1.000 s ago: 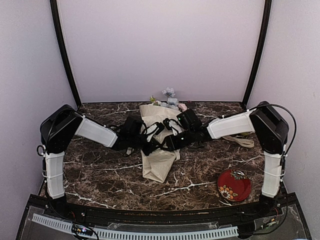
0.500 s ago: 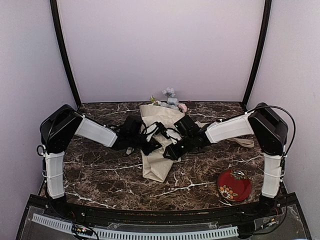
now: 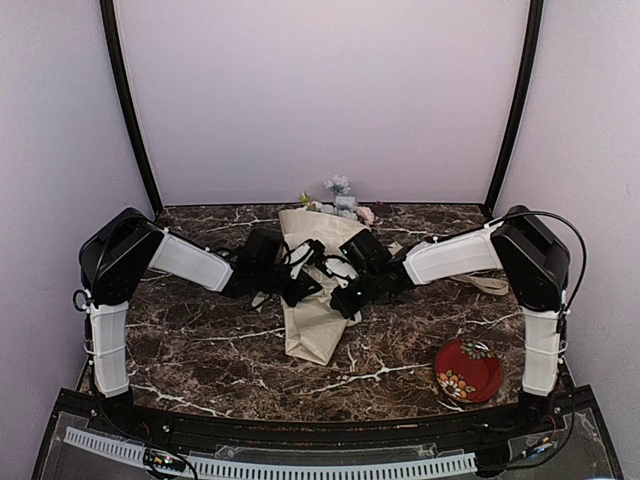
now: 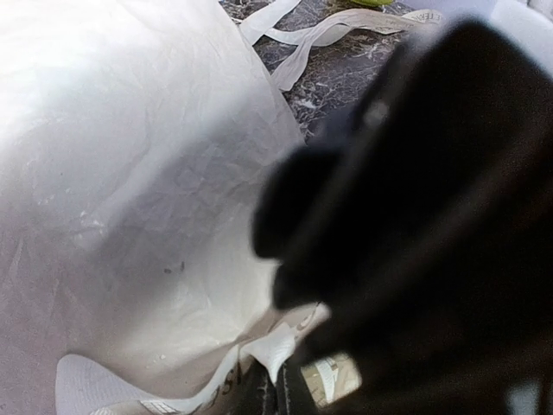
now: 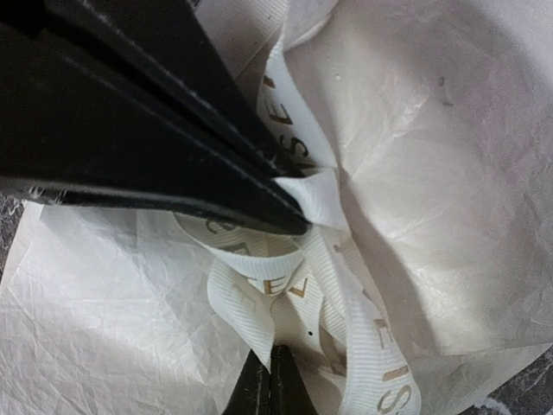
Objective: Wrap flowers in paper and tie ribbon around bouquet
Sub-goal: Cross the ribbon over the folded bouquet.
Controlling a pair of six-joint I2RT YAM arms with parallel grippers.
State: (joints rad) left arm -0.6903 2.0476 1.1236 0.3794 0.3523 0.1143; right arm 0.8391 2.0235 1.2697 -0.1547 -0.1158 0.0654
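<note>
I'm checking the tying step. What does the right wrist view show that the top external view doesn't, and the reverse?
Only the right wrist view: gold lettering on the ribbon, its loops lying on the paper, and a fold pinched in the shut left tool. The right tool is shut at a loop.
Only the top external view: the flowers at the paper's far end and a red dish.
Both: the marble table and the paper, with the two tools meeting over it.

Overhead camera is looking down the counter (image 3: 200,345) from its near edge, while both wrist cameras are crowding the same paper (image 4: 130,173) and ribbon (image 5: 371,346).
</note>
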